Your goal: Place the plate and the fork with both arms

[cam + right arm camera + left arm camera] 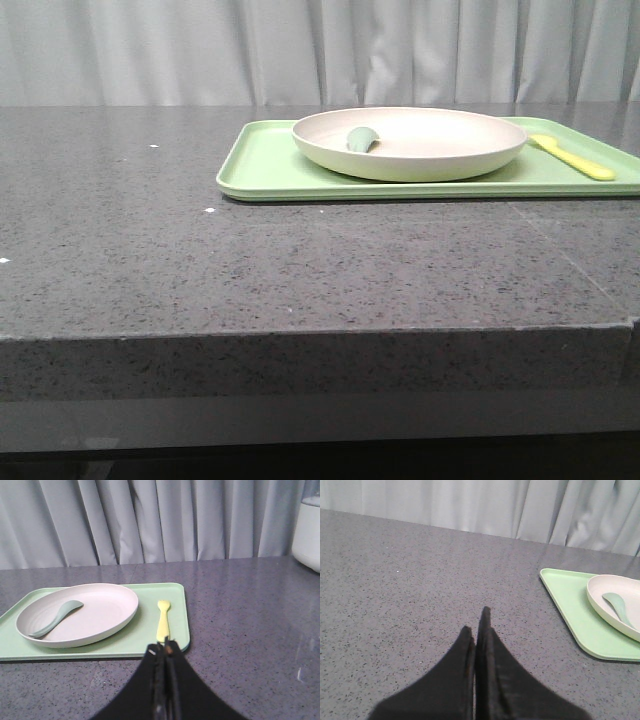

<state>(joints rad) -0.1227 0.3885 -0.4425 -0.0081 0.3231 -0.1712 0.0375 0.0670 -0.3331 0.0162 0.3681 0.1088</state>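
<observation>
The cream plate (410, 143) rests on a light-green tray (262, 168) at the table's far right; it also shows in the left wrist view (615, 602) and the right wrist view (100, 612). The pale-yellow fork (572, 157) lies on the tray to the right of the plate, also in the right wrist view (163, 619). My left gripper (477, 625) is shut and empty over bare table, left of the tray. My right gripper (163, 650) is shut and empty above table height, held well back from the tray. Neither gripper shows in the front view.
A small grey-green rounded utensil (361, 138) lies inside the plate, also seen in the right wrist view (55, 618). A white container (307, 532) stands at the far right of the table. Grey curtains (320, 50) hang behind the speckled grey table (200, 260).
</observation>
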